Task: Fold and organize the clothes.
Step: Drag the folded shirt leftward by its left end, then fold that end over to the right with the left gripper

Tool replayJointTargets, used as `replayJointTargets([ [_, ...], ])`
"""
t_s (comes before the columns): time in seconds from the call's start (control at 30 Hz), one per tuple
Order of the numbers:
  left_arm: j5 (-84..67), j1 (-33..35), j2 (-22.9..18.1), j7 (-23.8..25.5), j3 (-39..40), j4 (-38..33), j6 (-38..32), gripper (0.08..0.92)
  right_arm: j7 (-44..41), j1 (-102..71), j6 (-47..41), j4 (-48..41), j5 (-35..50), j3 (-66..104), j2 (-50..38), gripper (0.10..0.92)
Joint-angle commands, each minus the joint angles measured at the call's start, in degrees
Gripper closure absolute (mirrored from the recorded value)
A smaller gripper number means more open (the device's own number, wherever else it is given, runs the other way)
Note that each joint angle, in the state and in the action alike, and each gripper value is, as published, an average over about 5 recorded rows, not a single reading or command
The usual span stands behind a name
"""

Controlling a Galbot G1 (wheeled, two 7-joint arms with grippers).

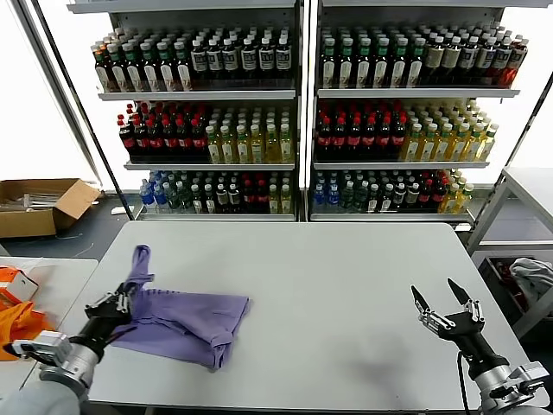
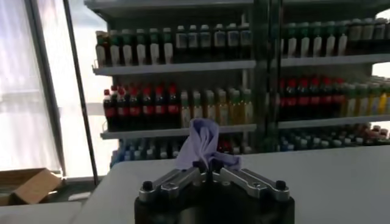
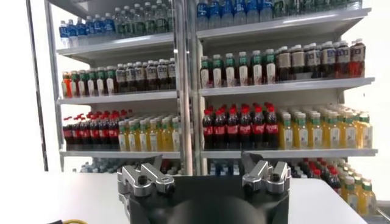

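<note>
Presently observed: one lavender T-shirt (image 1: 177, 316), plain side up, rumpled and partly folded over itself, one sleeve trailing toward the drinks shelving (image 1: 298, 104). Lies on the grey table (image 1: 346, 285), at the table's left portion, near its left edge and short of its near edge. Left gripper (image 1: 118, 304) at the shirt's left border, jaws pinched together on a bunch of the cloth; confirmed in the left wrist view, fabric (image 2: 201, 145) standing up out of the closed left gripper (image 2: 211, 167). Right gripper (image 1: 442, 309) over the table's right near corner, well apart from the shirt, jaws spread wide, holding nothing. Bare tabletop between shirt and right gripper, and beyond the shirt toward the shelving.
</note>
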Motion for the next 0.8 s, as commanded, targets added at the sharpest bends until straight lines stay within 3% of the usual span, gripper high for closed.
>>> replayJointTargets([
  [0.03,5.2,0.2,-3.9,-1.3,12.3,-5.5,0.9,0.898,-0.1,0.3,0.1,-0.6,-0.2,-0.3,-0.4,0.203],
  [0.47,13.2,-1.5,-8.9,1.3,21.9,2.9,-0.2,0.888,0.1,0.3,0.0,-0.4,-0.2,-0.2,-0.1,0.203],
  [0.8,11.9,1.0,-7.7,4.6,19.7,-2.5,1.0,0.637,0.3,1.5,-0.2,-0.7,-0.2,-0.8,-0.1,0.203],
])
